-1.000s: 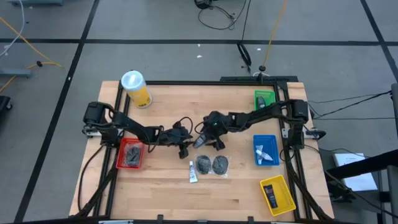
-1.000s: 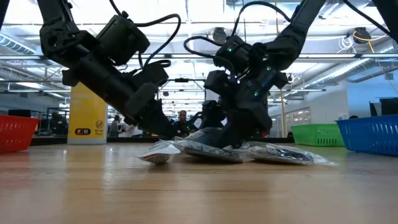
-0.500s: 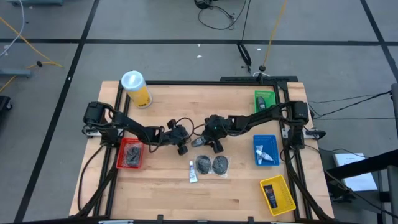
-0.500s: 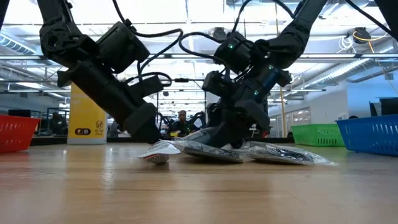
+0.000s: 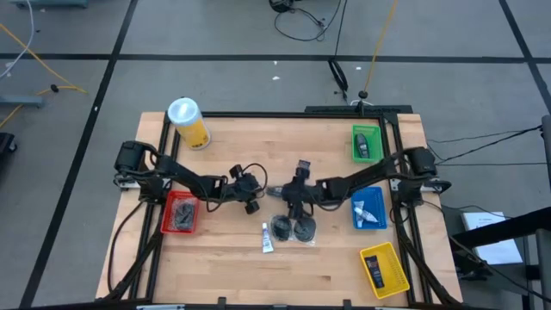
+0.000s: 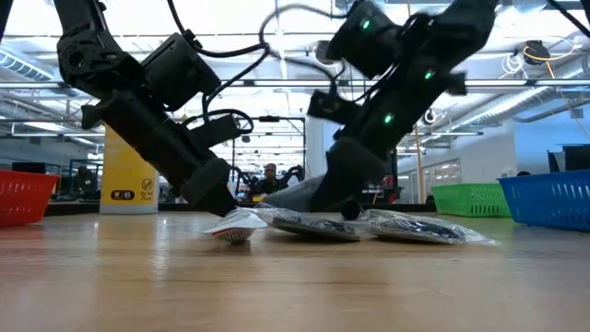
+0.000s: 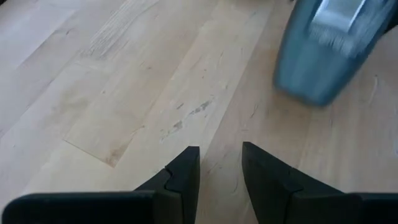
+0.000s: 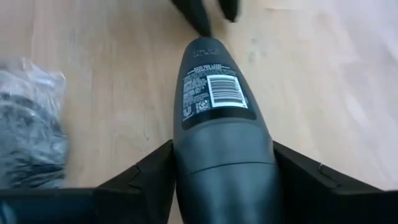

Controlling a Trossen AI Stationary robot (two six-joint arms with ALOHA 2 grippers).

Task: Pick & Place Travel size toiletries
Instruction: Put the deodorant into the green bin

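Observation:
My right gripper (image 5: 287, 195) is at mid-table, shut on a small dark bottle (image 8: 214, 93) with a barcode label. The bottle also shows blurred in the left wrist view (image 7: 323, 50) and in the low view (image 6: 300, 195). My left gripper (image 5: 256, 192) stands just left of it, low over the bare wood, a little open and empty (image 7: 221, 155). Two round dark grey packets (image 5: 282, 226) (image 5: 305, 228) and a thin white tube (image 5: 267, 237) lie flat on the table just nearer than the grippers. My right gripper pinches the bottle's wide body (image 8: 186, 155) between its two fingers, one on each side. The bottle lies along the fingers, its narrower end (image 8: 208, 46) pointing toward the table's left. It is held low, slanting; I cannot tell whether it touches the table.
A red bin (image 5: 181, 213) with dark packets stands at the left. A green bin (image 5: 366, 142) with a dark bottle, a blue bin (image 5: 368, 207) with tubes and a yellow bin (image 5: 384, 269) stand at the right. A yellow canister (image 5: 189, 122) stands at the far left.
My right gripper has turned almost in place and closed on the bottle. My left gripper has drawn back a little toward the table's left, away from the bottle.

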